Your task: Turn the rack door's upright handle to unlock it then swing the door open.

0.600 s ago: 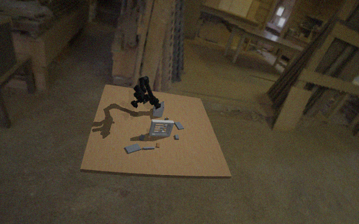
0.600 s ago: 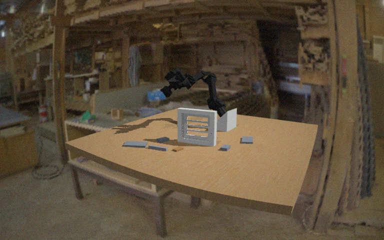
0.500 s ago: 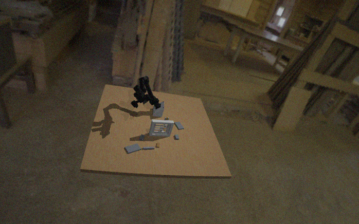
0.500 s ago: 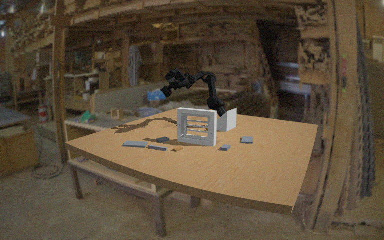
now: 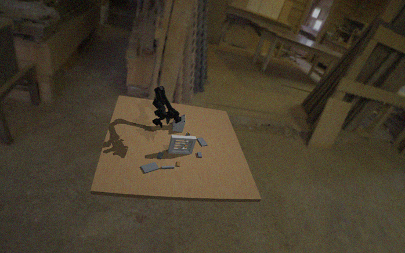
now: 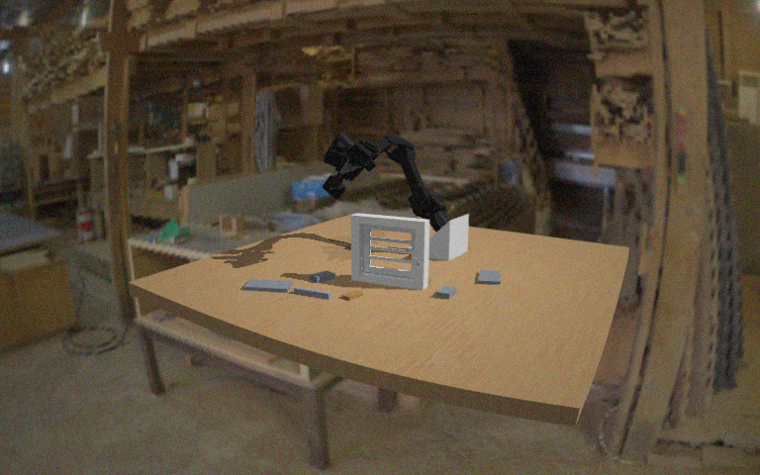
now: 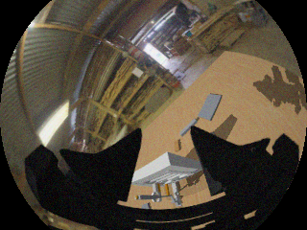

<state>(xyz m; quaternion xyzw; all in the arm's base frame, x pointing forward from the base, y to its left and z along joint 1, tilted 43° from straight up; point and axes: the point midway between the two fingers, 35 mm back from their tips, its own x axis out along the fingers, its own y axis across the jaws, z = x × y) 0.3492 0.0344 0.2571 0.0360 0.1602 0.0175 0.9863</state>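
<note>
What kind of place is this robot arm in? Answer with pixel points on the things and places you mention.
Probably a woodworking shop or timber store: long boards point(image 5: 173, 44) lean upright, wooden shelving point(image 6: 117, 167) holds odds and ends, and a heavy timber frame point(image 5: 328, 121) stands nearby.

Flat grey rectangular slabs: two. Narrow grey rectangular bar: one. Small blue-grey blocks: three. Small orange-brown block: one. Upright pale-grey rectangular frame: one.

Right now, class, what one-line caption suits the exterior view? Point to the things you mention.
Black arm point(image 6: 412, 167) raised behind a white barred frame point(image 6: 390, 219), with flat grey blocks point(image 6: 267, 285) scattered around it on the wooden table point(image 6: 448, 346).
</note>
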